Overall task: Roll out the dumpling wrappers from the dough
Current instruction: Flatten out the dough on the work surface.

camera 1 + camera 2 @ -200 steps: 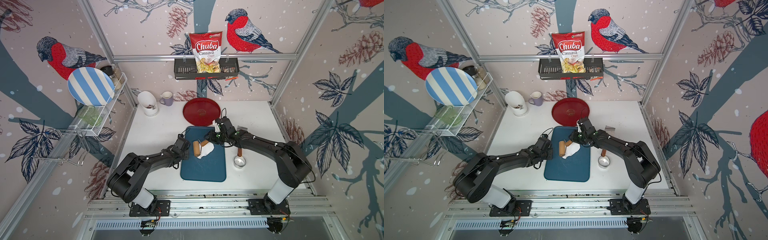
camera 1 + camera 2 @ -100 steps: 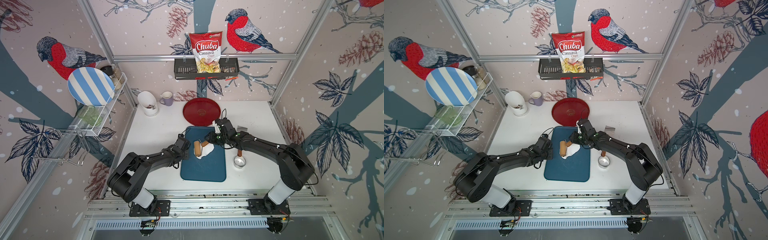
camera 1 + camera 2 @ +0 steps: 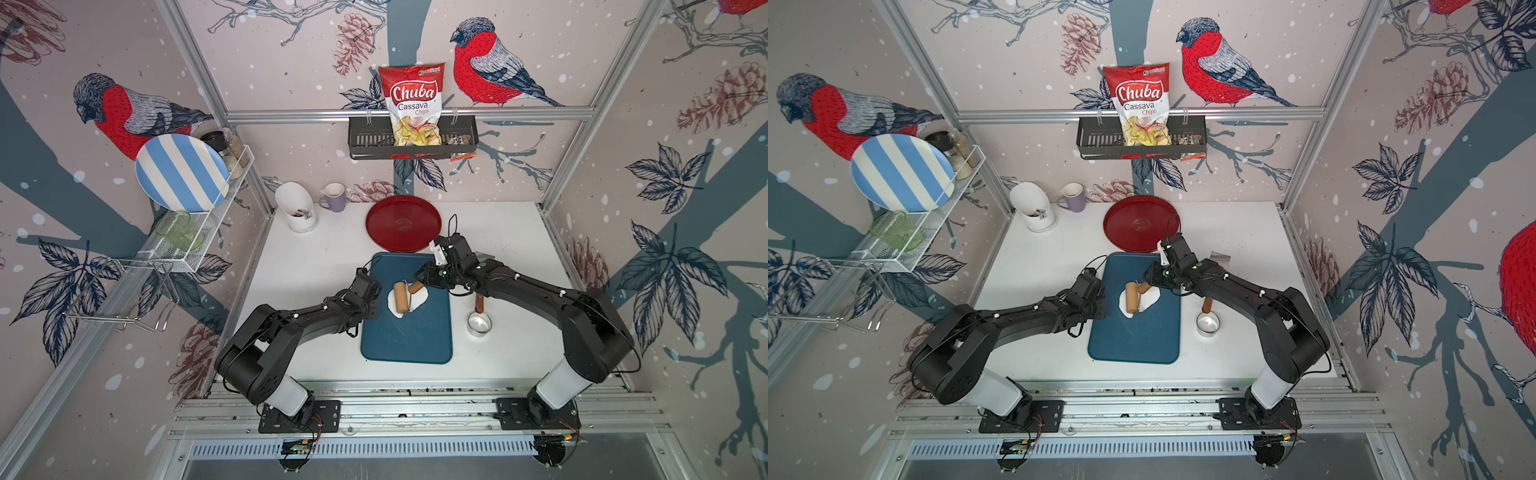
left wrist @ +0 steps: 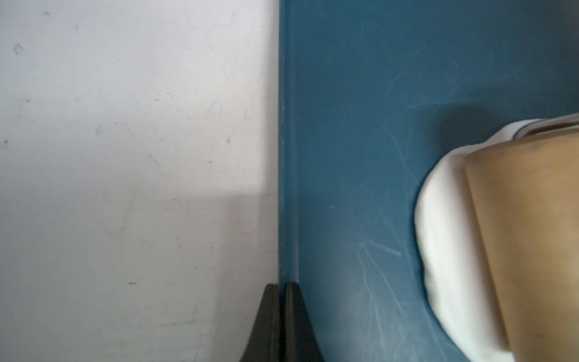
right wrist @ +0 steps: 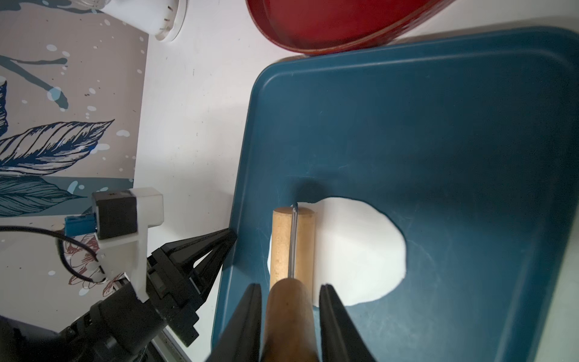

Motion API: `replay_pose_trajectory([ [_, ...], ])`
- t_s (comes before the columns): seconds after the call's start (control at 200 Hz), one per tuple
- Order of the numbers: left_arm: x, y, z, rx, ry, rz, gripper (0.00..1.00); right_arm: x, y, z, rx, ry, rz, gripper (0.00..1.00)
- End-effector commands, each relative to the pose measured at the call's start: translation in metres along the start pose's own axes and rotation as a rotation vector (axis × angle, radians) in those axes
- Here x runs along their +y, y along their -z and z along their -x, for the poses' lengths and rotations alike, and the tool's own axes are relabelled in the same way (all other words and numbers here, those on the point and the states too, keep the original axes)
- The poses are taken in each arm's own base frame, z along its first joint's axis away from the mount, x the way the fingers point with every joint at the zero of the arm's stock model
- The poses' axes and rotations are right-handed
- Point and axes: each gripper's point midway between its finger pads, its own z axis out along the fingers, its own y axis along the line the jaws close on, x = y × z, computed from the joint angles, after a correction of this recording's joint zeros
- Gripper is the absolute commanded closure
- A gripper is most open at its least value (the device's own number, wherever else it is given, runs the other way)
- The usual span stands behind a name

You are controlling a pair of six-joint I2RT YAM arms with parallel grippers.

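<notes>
right arm (image 3: 536,293) stretched low, jaws clamping roller handle (image 5: 289,316).

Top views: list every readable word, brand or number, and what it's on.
"Chuba": brand, on the red-and-white chip bag standing in the black wall basket.
"Cassava": same bag, below the brand.
"Chips": same bag, below that.
Small logo at the bag's top edge: too small to read.
Small packets in the basket beside the bag: print too small to read.
Wrist views: no text.
</notes>
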Motion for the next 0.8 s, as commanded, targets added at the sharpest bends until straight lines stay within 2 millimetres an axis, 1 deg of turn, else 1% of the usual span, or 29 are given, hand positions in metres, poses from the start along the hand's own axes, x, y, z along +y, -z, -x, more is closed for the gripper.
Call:
replay_pose_trajectory([
  [0.0, 0.015, -0.002, -0.023, 0.084, -0.010, 0.063, 1.00, 0.014, -0.010, -0.017, 0.089, 0.023, 0.016, 1.00],
  [0.085, 0.014, -0.002, -0.022, 0.084, -0.011, 0.062, 1.00, 0.031, -0.018, -0.020, 0.110, 0.043, 0.051, 1.00],
  [0.165, 0.014, -0.002, -0.023, 0.084, -0.012, 0.062, 1.00, 0.037, -0.021, -0.018, 0.114, 0.043, 0.066, 1.00],
  [0.27, 0.015, -0.002, -0.023, 0.082, -0.010, 0.063, 1.00, 0.040, -0.013, -0.004, 0.074, 0.044, 0.074, 1.00],
  [0.44, 0.016, -0.001, -0.022, 0.080, -0.007, 0.066, 1.00, 0.048, 0.010, 0.020, -0.012, 0.049, 0.112, 1.00],
  [0.54, 0.016, 0.000, -0.022, 0.078, -0.005, 0.069, 0.83, 0.051, 0.024, 0.031, -0.052, 0.053, 0.130, 1.00],
  [0.65, 0.018, 0.004, -0.021, 0.070, 0.001, 0.071, 0.64, 0.043, 0.038, 0.045, -0.095, 0.041, 0.125, 1.00],
  [0.71, 0.019, 0.008, -0.019, 0.061, 0.008, 0.076, 0.55, 0.034, 0.046, 0.054, -0.123, 0.026, 0.114, 1.00],
  [0.795, 0.021, 0.015, -0.014, 0.038, 0.016, 0.078, 0.49, 0.017, 0.060, 0.069, -0.165, 0.001, 0.091, 1.00],
])
